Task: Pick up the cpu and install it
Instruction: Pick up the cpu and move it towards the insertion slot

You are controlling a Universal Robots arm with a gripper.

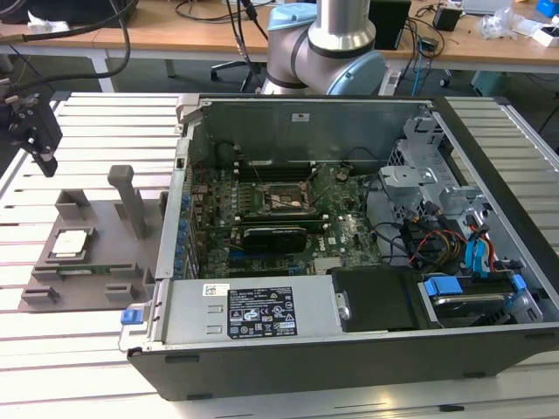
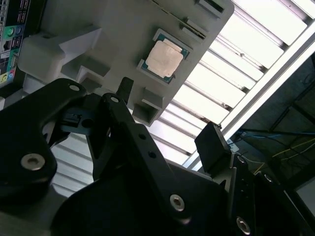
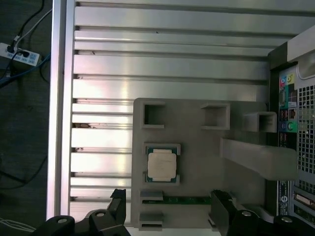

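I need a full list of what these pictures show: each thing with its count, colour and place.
table: one, silver slats, middle of the scene.
computer case: one, dark grey, open, on the table.
motherboard: one, green, inside the case.
socket: one, black frame, on the motherboard.
holder tray: one, grey, on the table, at the exterior view's left of the case.
cpu: one, silver-grey, in a recess of the tray.
power strip: one, white, on the floor beside the table.
desk: one, wooden, behind the table.
arm: one, silver and light blue, behind the case.
gripper: one, black, open, empty, above the tray near the cpu.
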